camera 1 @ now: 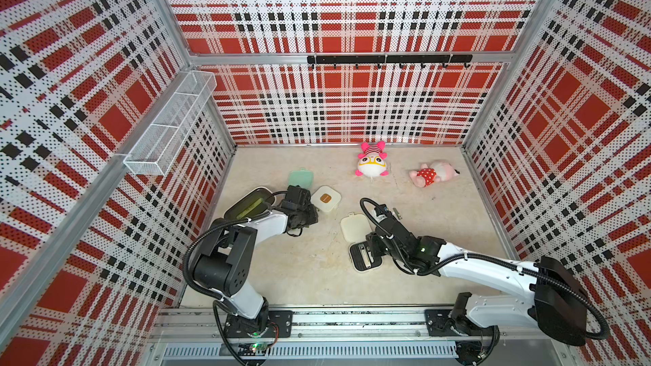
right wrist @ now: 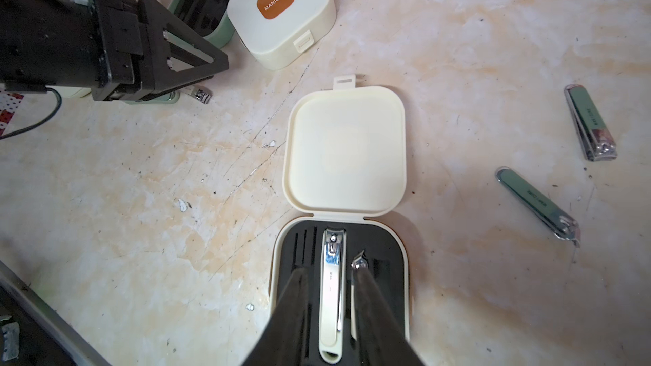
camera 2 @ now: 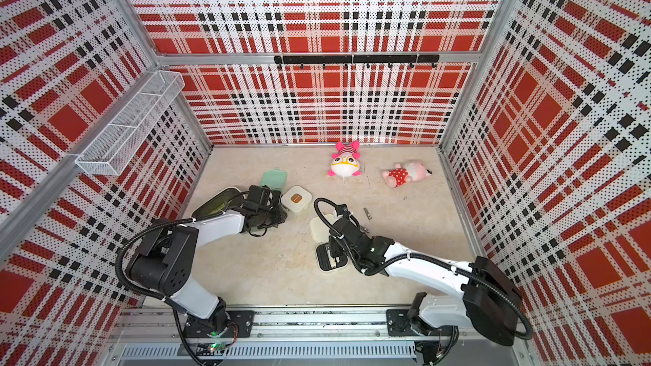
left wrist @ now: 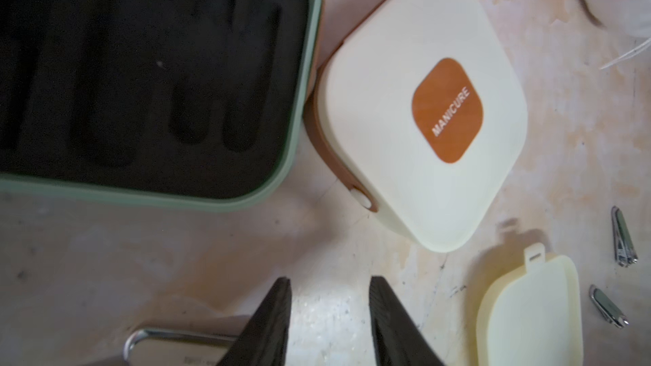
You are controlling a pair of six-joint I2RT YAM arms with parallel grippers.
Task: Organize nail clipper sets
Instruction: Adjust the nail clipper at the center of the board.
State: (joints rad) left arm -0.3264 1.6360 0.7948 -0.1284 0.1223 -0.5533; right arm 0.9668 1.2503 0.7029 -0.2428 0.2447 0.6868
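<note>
We see right gripper (right wrist: 330,271) narrowly parted astride seated clipper (right wrist: 331,311) in open cream case (right wrist: 345,149); snag on lift could flick it out. Left gripper (left wrist: 330,285) part-open, empty.

The left arm (camera 1: 267,223) is rising from its base at the front rail, folding at a raised elbow and reaching forward. Its wrist is tipping the left tool (left wrist: 331,286) downward, the jaws standing apart and gripping nothing. The right arm (camera 1: 475,265) is stretching low from its base toward the middle, wrist bending down. The right tool (right wrist: 329,272) is pointing at the tabletop with its jaws parted. The two tools are hanging well apart.
</note>
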